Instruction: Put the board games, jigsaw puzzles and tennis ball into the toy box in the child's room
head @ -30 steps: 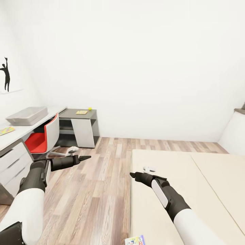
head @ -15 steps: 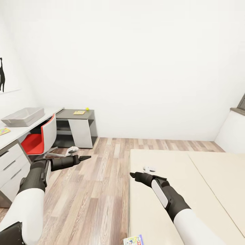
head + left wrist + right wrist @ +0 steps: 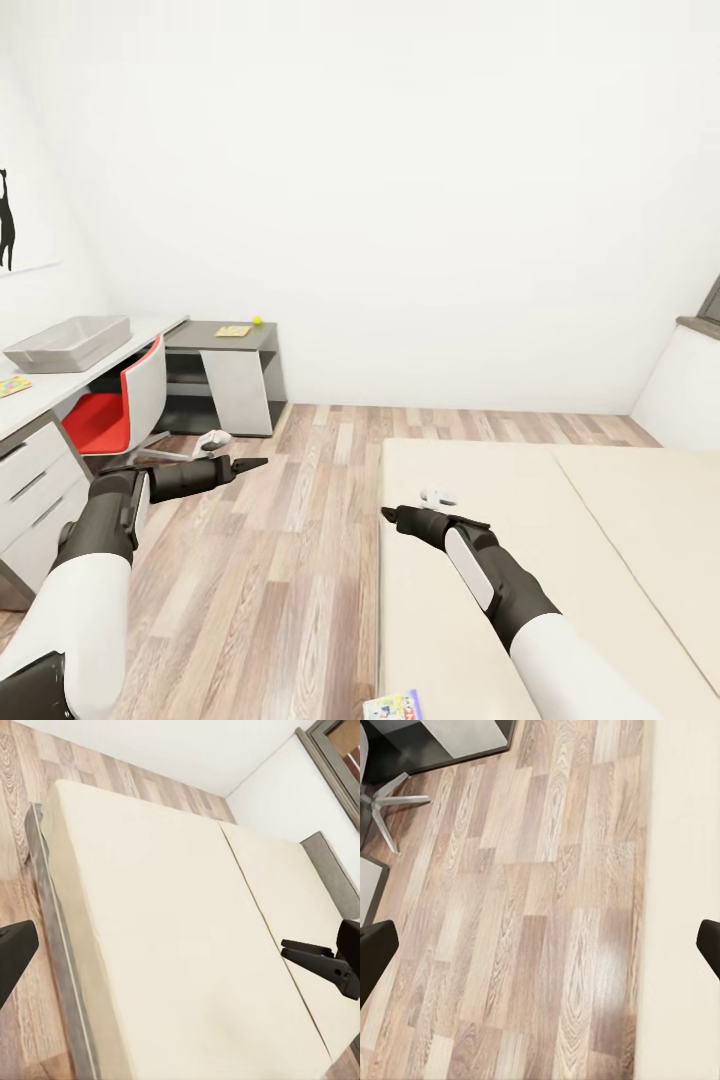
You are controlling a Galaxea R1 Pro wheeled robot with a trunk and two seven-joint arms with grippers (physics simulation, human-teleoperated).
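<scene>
The light grey toy box (image 3: 68, 342) stands on the pale table (image 3: 110, 360) at the left. One jigsaw puzzle (image 3: 12, 385) lies at that table's near end. Another puzzle (image 3: 233, 331) and the small yellow tennis ball (image 3: 257, 320) rest on the lower dark section. A printed board game (image 3: 393, 707) lies on the bed (image 3: 520, 560) at its near edge, partly cut off by the picture. My left gripper (image 3: 250, 464) hangs open over the floor. My right gripper (image 3: 390, 514) is open and empty above the bed's edge, its fingers (image 3: 375, 960) wide apart.
A red and white swivel chair (image 3: 110, 410) stands before the table, over the wood-plank floor (image 3: 280, 560) between table and bed. White drawers (image 3: 35, 490) are at the near left. A black silhouette picture (image 3: 8, 225) hangs on the left wall.
The camera turned a little to the right between the earliest frame and the middle one, sliding the table leftward in view. Since then nothing has moved, and both arms keep their pose.
</scene>
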